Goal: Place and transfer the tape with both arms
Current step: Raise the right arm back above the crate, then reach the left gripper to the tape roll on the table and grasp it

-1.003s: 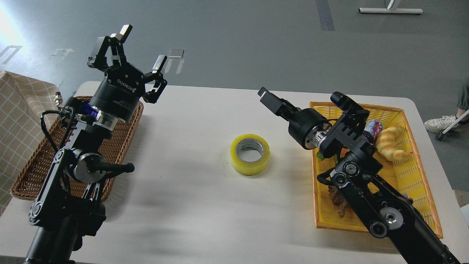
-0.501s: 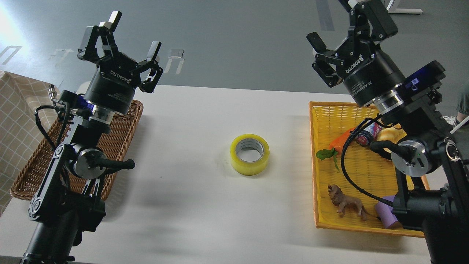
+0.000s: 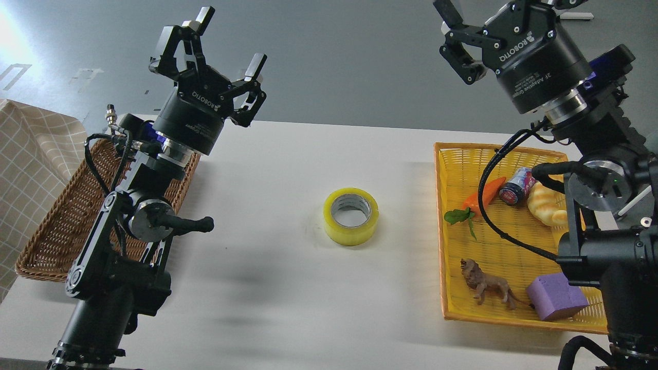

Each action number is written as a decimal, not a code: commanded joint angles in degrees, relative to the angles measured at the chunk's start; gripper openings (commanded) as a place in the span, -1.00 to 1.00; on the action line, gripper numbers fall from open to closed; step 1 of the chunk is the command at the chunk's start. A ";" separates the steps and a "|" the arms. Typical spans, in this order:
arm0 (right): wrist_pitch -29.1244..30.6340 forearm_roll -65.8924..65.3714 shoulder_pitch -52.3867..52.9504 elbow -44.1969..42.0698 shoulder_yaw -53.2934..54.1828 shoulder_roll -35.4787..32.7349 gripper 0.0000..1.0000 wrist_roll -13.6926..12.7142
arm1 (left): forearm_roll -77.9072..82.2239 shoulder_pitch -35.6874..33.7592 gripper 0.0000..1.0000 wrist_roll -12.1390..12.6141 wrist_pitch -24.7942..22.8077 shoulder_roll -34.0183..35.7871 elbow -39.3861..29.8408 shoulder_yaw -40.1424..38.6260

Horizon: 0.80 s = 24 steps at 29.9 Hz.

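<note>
The left gripper (image 3: 230, 49) stands raised above the far left part of the table (image 3: 288, 288), its two fingers (image 3: 255, 66) spread wide with nothing between them. The tape (image 3: 351, 216) lies flat near the middle of the table, core ring facing up, well apart from those fingers and nearer the robot and further right than they are.

The right gripper (image 3: 501, 7) is lifted high beyond the far right corner. One finger (image 3: 446, 11) shows clearly at the top edge; the other is cut off by the frame, so it looks open and empty, though I cannot be sure how wide. The tape sits well apart from it too, toward the table's centre.

Outward from the left gripper, the left arm (image 3: 139, 221) runs down over a brown wicker basket (image 3: 56, 241) at the left edge. The right arm (image 3: 606, 205) drops past a yellow basket (image 3: 452, 308) along the right edge. In that basket lie a carrot (image 3: 483, 194), a can (image 3: 516, 186), a croissant (image 3: 547, 208), a lion (image 3: 486, 285) and a purple block (image 3: 555, 297). A checked cloth (image 3: 31, 159) hangs off the left side.
</note>
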 commanded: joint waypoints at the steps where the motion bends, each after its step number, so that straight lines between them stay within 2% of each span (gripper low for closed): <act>1: -0.08 0.03 0.70 -0.95 -0.20 -2.95 1.00 -0.14 | 0.15 -0.39 0.96 0.68 0.02 0.25 0.05 0.49; 4: -0.34 -0.05 0.70 -0.95 -0.20 -2.87 1.00 -0.05 | 1.38 -1.09 0.96 0.50 1.68 0.34 0.40 0.49; 7: -1.83 -0.14 0.70 -0.86 -0.20 -2.61 1.00 -0.05 | 5.05 -2.32 0.95 0.33 6.85 -0.18 0.14 0.58; 11: -2.98 -0.14 0.79 -0.95 -0.29 -2.60 1.00 -0.05 | 15.15 -3.99 0.95 0.32 11.35 0.86 -1.26 2.50; 13: -3.07 -0.14 0.35 -0.95 -0.38 -2.61 1.00 0.04 | 27.51 -4.35 0.95 0.24 11.36 4.53 -7.12 9.42; 15: -3.07 -0.14 0.26 -0.95 -0.38 -2.78 1.00 0.04 | 33.52 -4.35 0.96 0.24 11.62 7.62 -9.87 12.87; 18: -3.07 -0.06 0.17 -1.56 -0.38 -2.96 1.00 0.04 | 45.90 -5.49 0.96 1.38 11.71 10.18 -11.63 18.14; 21: -2.89 0.03 0.26 -1.92 -0.38 -2.96 1.00 0.13 | 53.40 -6.81 0.96 3.66 11.53 9.92 -11.90 19.82; 24: -2.63 0.03 0.96 -2.97 -0.47 -3.04 1.00 0.13 | 62.34 -8.38 0.96 8.48 11.53 10.18 -10.07 25.25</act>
